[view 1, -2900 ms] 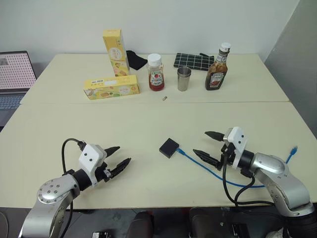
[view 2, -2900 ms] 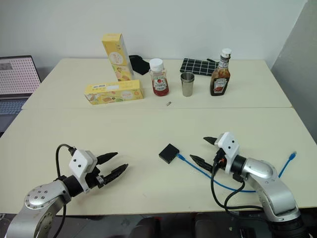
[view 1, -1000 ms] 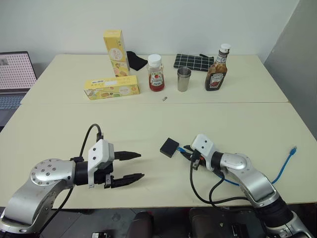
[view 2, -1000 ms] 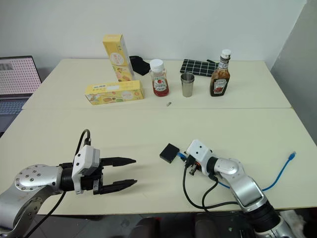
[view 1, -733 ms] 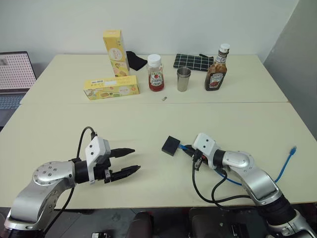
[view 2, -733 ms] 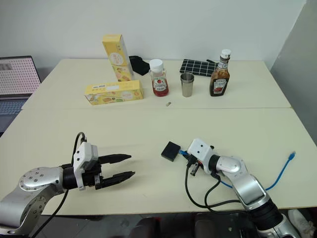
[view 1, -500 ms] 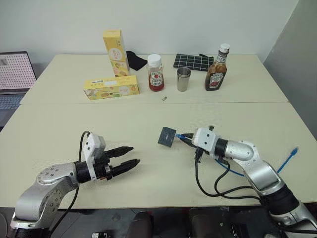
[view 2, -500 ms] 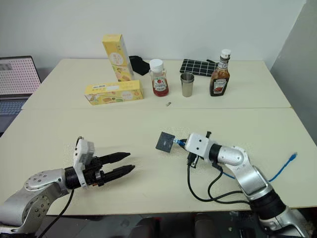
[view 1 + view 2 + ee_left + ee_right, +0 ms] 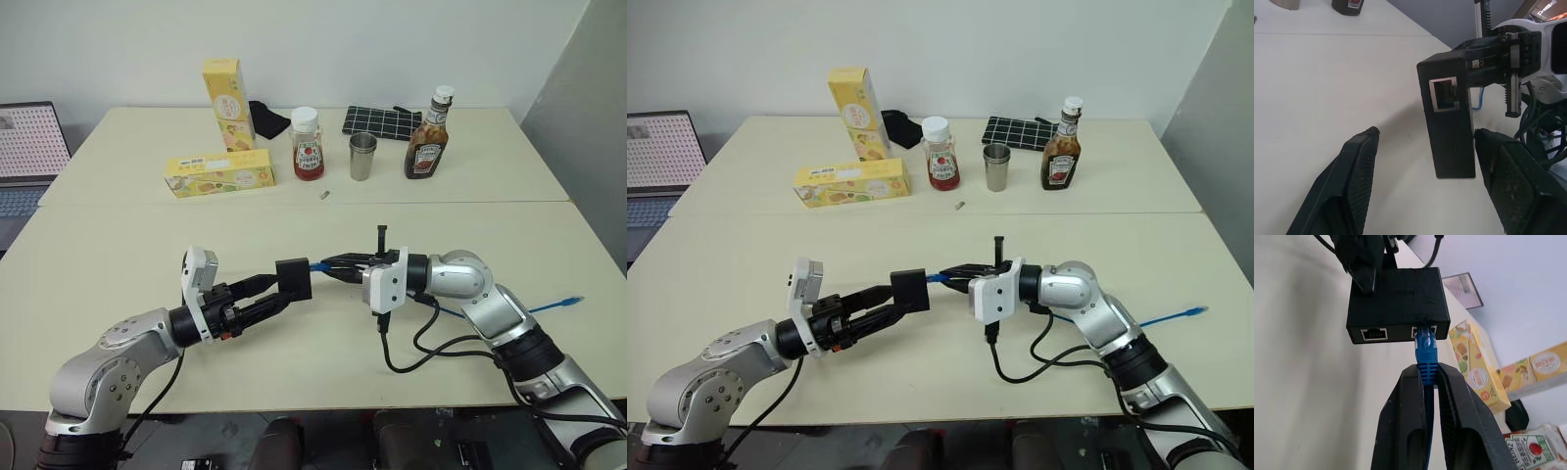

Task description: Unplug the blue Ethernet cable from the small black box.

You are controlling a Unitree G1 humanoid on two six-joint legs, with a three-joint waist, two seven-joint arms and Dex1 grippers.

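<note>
The small black box [image 9: 294, 279] hangs above the table, carried by the blue Ethernet cable [image 9: 1426, 352], whose plug sits in one of the box's ports. My right gripper [image 9: 330, 265] is shut on the cable just behind the plug and points left. The rest of the cable trails back to its free end [image 9: 573, 302] at the table's right edge. My left gripper [image 9: 282, 292] is open, and its two fingers [image 9: 1359, 161] reach level to either side of the box [image 9: 1449, 127]. Whether they touch it I cannot tell.
At the back stand two yellow cartons [image 9: 220, 174], a red-labelled jar [image 9: 308, 145], a metal cup [image 9: 363, 157], a sauce bottle [image 9: 427, 137], a black grid mat [image 9: 380, 121] and a black cloth [image 9: 266, 119]. A laptop [image 9: 29, 147] sits far left.
My right gripper has lifted the cable, raising the box off the table and carrying it left. My left gripper has rolled and moved forward until its fingers flank the box.
</note>
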